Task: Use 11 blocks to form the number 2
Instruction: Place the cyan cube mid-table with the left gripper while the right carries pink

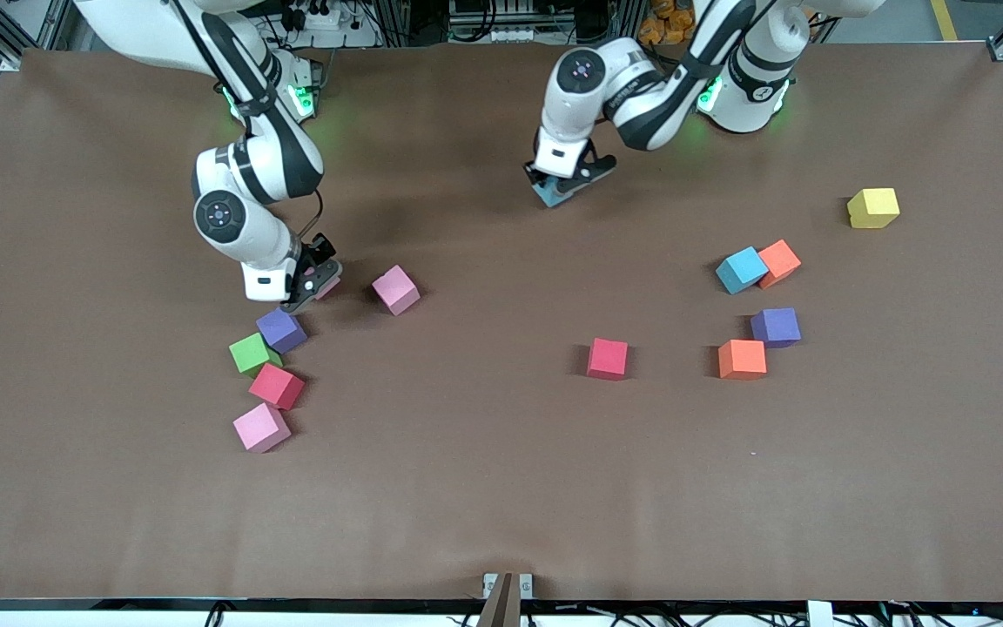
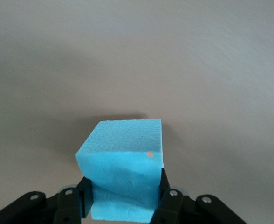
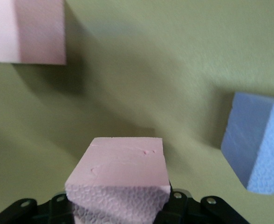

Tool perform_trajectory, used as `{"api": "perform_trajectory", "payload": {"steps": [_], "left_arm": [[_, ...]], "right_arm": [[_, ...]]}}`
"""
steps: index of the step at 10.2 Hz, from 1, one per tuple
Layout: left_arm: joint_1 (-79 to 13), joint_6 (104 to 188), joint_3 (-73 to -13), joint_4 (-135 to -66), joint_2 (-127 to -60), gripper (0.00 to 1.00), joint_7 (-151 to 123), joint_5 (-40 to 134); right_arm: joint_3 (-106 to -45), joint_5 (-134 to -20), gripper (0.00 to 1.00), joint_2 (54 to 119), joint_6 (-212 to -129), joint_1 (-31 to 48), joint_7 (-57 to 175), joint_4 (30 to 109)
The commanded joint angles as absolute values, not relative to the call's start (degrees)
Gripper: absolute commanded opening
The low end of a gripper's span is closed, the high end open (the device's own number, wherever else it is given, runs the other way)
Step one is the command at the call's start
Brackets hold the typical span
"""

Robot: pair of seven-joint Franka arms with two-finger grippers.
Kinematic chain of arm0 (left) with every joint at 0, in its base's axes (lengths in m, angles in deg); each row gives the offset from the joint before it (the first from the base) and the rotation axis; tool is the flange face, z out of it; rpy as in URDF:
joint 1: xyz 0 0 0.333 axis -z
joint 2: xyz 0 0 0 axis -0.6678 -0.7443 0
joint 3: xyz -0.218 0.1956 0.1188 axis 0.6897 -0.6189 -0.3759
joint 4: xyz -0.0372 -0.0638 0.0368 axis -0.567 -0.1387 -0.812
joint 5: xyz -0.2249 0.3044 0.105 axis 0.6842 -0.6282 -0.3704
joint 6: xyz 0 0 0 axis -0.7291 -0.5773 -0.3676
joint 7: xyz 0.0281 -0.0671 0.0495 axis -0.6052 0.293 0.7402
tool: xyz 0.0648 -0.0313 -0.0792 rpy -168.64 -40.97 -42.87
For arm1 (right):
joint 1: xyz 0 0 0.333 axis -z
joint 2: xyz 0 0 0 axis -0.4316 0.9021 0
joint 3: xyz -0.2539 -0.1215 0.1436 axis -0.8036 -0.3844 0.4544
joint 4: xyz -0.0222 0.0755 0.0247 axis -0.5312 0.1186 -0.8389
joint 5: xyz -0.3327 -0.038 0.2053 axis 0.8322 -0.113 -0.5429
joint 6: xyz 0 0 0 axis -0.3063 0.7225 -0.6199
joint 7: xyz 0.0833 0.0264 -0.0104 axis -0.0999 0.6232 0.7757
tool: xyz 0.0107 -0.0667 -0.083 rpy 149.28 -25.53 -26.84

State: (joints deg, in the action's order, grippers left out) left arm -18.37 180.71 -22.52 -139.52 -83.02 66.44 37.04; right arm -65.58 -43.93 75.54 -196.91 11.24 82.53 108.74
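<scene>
Since no digit 2 is laid out yet and the coloured cubes lie scattered on the bench [image 1: 501, 488], both arms are evidently fetching pieces: the left gripper [image 1: 564, 181], its arm bent low from its base, clamps a light blue cube [image 2: 123, 163], well apart from the lone crimson cube [image 1: 608, 358], while the right gripper [image 1: 314, 283], angled steeply down, pinches a pink cube [image 3: 120, 175] just beside a purple cube [image 1: 281, 330].
</scene>
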Motion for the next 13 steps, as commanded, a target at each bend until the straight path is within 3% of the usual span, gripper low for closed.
{"api": "perform_trajectory", "payload": {"steps": [1, 4, 7, 9, 13], "left_arm": [[-16.8, 177.3, -22.6, -133.6, -85.5, 0.35, 60.3, 36.1], [-13.6, 170.8, -23.0, -127.1, -88.7, 0.37, 51.3, 36.1], [-4.6, 158.2, -30.5, -119.4, -91.4, 0.4, 45.6, 36.2], [-0.5, 156.5, -34.1, -115.2, -93.8, 0.39, 42.2, 36.2], [1.3, 156.6, -35.5, -112.0, -97.7, 0.38, 36.9, 36.1]], "right_arm": [[-65.3, -44.9, 0.09, 73.1, -195.4, 10.1, 84.0, 108.7], [-65.2, -45.0, 0.09, 73.0, -194.8, 10.1, 84.0, 108.2], [-65.2, -45.0, 0.09, 73.0, -194.8, 10.1, 83.9, 108.2], [-65.1, -45.1, 0.08, 73.0, -194.8, 10.1, 83.9, 108.2], [-63.7, -45.1, 0.08, 73.0, -193.5, 9.9, 83.9, 107.3]]}}
